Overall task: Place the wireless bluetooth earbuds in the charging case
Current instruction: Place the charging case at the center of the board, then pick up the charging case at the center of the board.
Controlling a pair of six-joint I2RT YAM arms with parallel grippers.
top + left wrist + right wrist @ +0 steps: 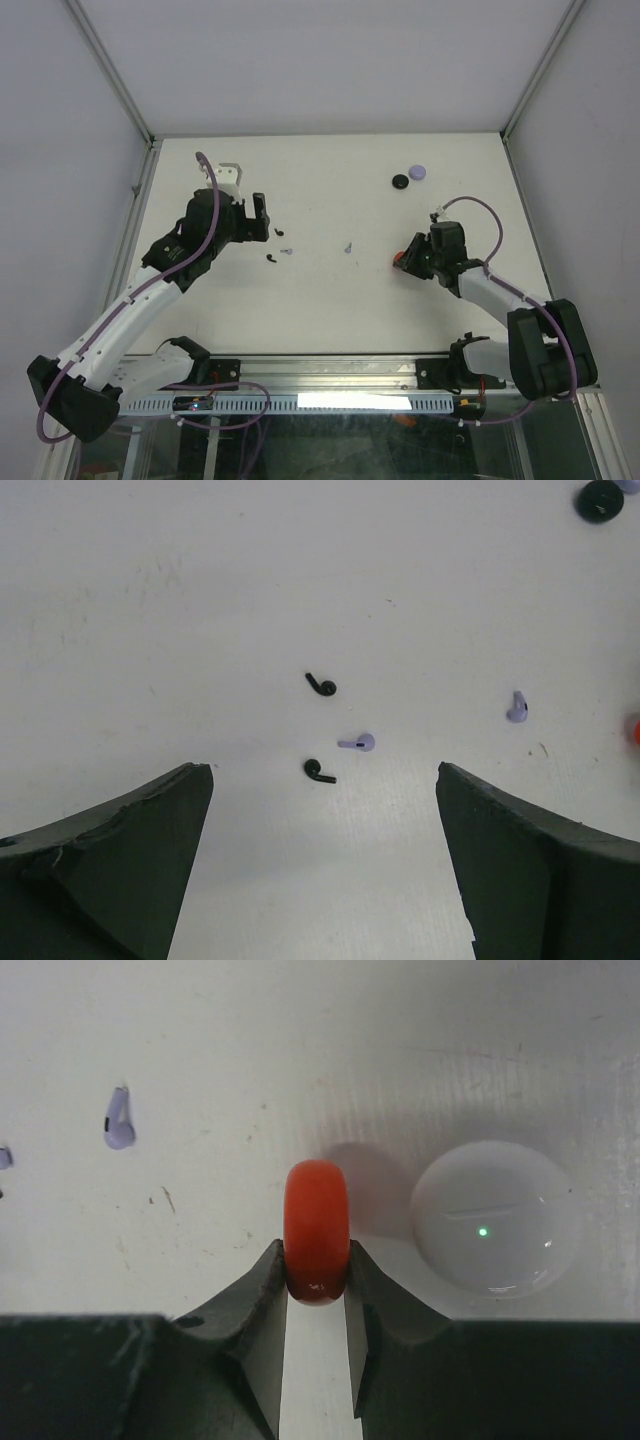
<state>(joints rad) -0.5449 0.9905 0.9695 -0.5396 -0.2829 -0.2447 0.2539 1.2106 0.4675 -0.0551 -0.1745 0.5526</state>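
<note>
My right gripper (317, 1265) is shut on a red round case (316, 1210), held on edge just above the table; it also shows in the top view (399, 263). A white round case (497, 1218) with a green light lies flat beside it. My left gripper (323, 780) is open and empty, with the table below it. Ahead of its fingers lie two black earbuds (321, 686) (318, 772) and a pale purple earbud (358, 743). A second purple earbud (516, 708) lies further right and shows in the right wrist view (119, 1120). No red or white earbud is in view.
A black round case (401, 181) and a purple round case (418, 172) lie at the back right of the table. A white bracket (231, 174) is mounted on the left arm's wrist. Grey walls close the table on three sides.
</note>
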